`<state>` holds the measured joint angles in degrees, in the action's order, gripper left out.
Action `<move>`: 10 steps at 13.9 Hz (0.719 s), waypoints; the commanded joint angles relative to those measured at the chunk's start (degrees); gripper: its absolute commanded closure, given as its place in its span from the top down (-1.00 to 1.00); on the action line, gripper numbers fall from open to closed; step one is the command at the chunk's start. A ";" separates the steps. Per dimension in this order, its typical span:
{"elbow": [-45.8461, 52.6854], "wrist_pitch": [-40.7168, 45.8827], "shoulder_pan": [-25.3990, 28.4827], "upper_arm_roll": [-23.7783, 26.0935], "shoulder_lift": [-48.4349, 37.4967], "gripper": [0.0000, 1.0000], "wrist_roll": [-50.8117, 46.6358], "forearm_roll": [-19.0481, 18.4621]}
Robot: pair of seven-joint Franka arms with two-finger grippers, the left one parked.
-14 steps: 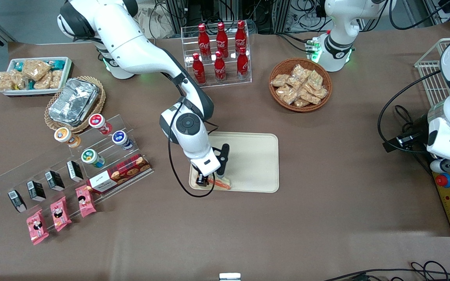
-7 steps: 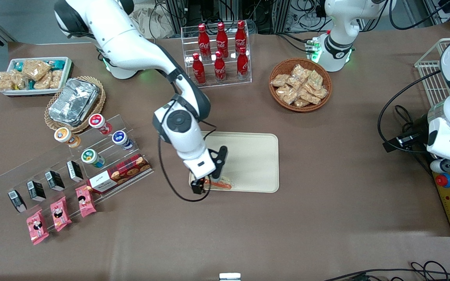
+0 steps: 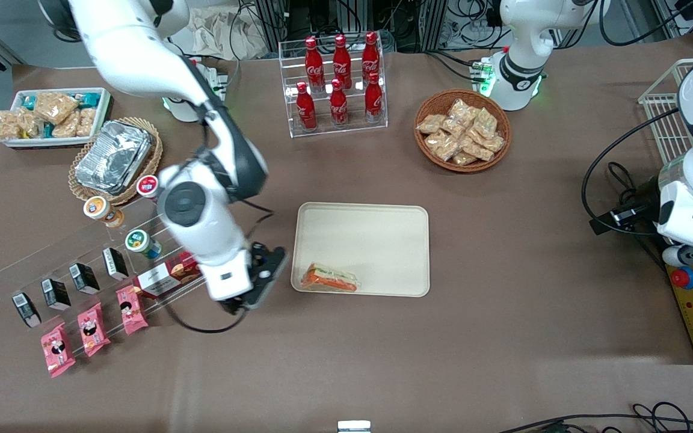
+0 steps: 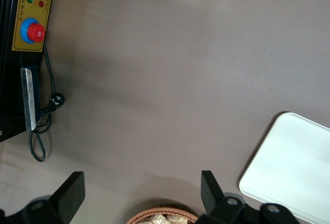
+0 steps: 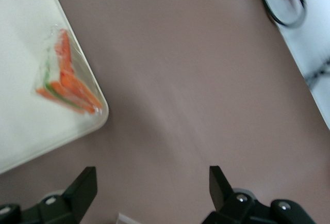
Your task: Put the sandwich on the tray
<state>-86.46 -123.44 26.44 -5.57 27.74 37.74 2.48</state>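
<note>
The sandwich point(image 3: 329, 279), a clear-wrapped wedge with orange and green filling, lies on the cream tray point(image 3: 376, 234) at its corner nearest the front camera, toward the working arm's end. It also shows in the right wrist view point(image 5: 64, 79), on the tray point(image 5: 26, 126) by its rounded corner. My right gripper point(image 3: 256, 287) is open and empty above the bare brown table, off the tray's edge and apart from the sandwich. In the right wrist view the gripper point(image 5: 152, 188) has its two dark fingers spread wide over bare tabletop.
An acrylic stand with a cookie box point(image 3: 169, 273), cups and black cartons sits beside the gripper. Pink snack packets point(image 3: 91, 334) lie nearer the camera. A cola bottle rack point(image 3: 337, 81), wicker snack basket point(image 3: 462, 129), foil container point(image 3: 112, 157) and white snack bin point(image 3: 52, 115) stand farther back.
The gripper has left the sandwich lying on the tray and moved off the tray toward the working arm's end, over the bare table near the acrylic stand.
</note>
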 commanded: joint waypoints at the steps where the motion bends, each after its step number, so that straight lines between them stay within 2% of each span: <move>1: -0.99 9.76 -6.03 0.73 -6.71 0.95 -0.13 1.65; 4: -0.90 17.61 -11.14 0.21 -11.29 0.95 -3.27 1.39; 8: -0.81 22.44 -14.48 -0.32 -14.55 0.95 -18.19 1.74; 10: -0.81 24.38 -15.02 -0.41 -17.01 0.95 -25.49 0.60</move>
<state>-86.51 -101.56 11.95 -6.17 13.60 19.39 3.34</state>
